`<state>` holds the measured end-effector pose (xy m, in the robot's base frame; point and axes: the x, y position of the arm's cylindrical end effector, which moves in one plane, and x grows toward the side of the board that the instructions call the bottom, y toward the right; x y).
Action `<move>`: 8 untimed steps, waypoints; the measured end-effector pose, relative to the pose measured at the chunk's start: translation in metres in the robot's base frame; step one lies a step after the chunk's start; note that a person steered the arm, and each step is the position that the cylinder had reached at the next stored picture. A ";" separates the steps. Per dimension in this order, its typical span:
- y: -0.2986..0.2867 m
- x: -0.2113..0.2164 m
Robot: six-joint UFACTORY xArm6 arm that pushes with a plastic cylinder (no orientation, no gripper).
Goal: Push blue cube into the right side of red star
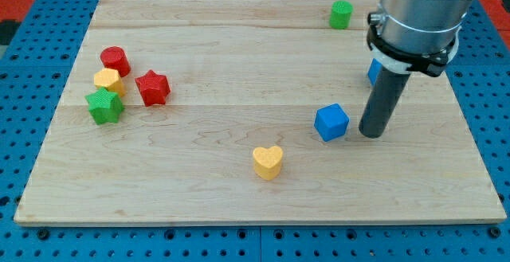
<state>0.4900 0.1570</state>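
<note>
1. Pale wooden board (239, 47) lies on a blue pegboard bench (32, 55), and all the blocks sit on the wood.
2. My tip (371, 134) rests on the board at the view's right, just beside the blue cube (331, 123), on the cube's right side. They do not touch.
3. No jaws exist on this arm: it ends in a plain dark rod, holding nothing.
4. At the view's left, well apart from the cube, sits the red star (152, 87).
5. Close around the star's left are a red cylinder (115, 58), a yellow block (107, 80) whose shape is unclear, and a green star (104, 106). The yellow block looks to touch the green star.
6. Below and left of the blue cube lies a yellow heart (268, 162).
7. Near the view's top sits a green block (341, 14), roughly round.
8. Behind the rod, another blue block (372, 71) is mostly hidden; its shape cannot be made out.
</note>
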 end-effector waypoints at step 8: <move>-0.205 -0.040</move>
<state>0.4499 -0.0477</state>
